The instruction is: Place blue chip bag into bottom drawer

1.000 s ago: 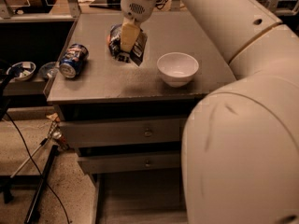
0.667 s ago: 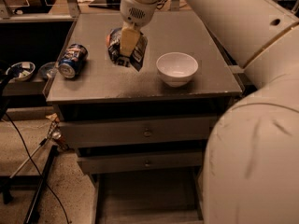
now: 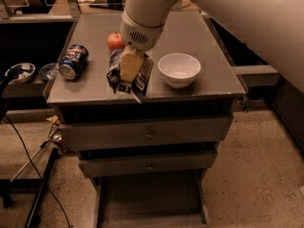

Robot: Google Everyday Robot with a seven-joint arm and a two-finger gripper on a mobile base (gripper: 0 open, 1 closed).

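Observation:
My gripper (image 3: pixel 129 69) is shut on the blue chip bag (image 3: pixel 142 77), a dark crinkly packet with a white label panel, and holds it in the air over the front edge of the grey cabinet's top (image 3: pixel 209 87). The bag hangs down around the pale fingers (image 3: pixel 128 66). The bottom drawer (image 3: pixel 147 201) is pulled out at the foot of the cabinet, a wide shallow grey tray with low side walls, and nothing shows inside it. It lies below and a little forward of the bag.
On the cabinet top are a blue soda can (image 3: pixel 72 61) lying on its side at the left, a red apple (image 3: pixel 115 41) behind the gripper, and a white bowl (image 3: pixel 179 69) at the right. Two upper drawers with knobs (image 3: pixel 148 135) are closed. A bowl (image 3: pixel 19 72) sits on a low shelf at left.
My gripper has carried the chip bag forward from the middle of the cabinet top to its front edge. The apple behind it now shows. The view has not shifted.

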